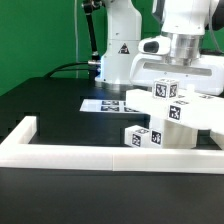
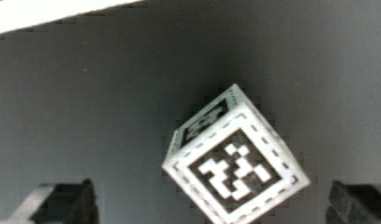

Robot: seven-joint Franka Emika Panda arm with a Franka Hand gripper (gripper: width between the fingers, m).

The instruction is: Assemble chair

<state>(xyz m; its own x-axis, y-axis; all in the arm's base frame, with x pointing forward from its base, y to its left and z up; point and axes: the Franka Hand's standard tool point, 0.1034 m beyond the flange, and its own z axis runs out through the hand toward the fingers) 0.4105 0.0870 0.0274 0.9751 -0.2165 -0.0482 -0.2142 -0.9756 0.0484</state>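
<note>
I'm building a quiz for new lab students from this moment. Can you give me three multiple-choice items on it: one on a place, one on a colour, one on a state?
1. Where do the chair parts lie in the exterior view?
A. to its right, under the arm
B. at its far left
C. outside the border frame

2. What colour is the table?
A. white
B. black
C. red

3. How does the end effector stand?
A. shut on a part
B. open, holding nothing
C. shut and empty

Answers:
1 A, the tagged pieces cluster under the arm, inside the border frame.
2 B, the surface is dark.
3 B, in the wrist view both fingers stand wide either side of a tagged part, apart from it.
</note>
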